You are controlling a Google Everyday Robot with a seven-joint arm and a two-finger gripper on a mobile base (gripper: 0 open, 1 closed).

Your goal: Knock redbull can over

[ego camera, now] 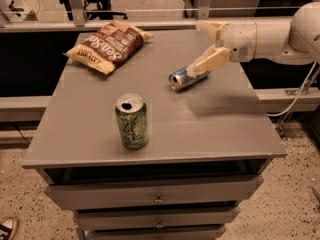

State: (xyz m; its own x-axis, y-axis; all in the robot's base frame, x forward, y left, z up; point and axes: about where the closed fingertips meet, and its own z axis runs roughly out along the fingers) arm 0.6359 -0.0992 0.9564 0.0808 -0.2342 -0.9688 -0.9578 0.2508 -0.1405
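Since redbull can [182, 78] lies on its side on cabinet top [225, 119] | knock-over judged done | gripper [197, 48] just beside it, fingers spread wide, gripping nothing | 0 steps left

A robot test area in a lab or office: a plain grey tabletop [225, 124] over metal drawers [158, 199], speckled hard floor [30, 204], a loose cable [300, 96], and the white arm's claw [210, 44], fingers spread, above the tabletop's far right.
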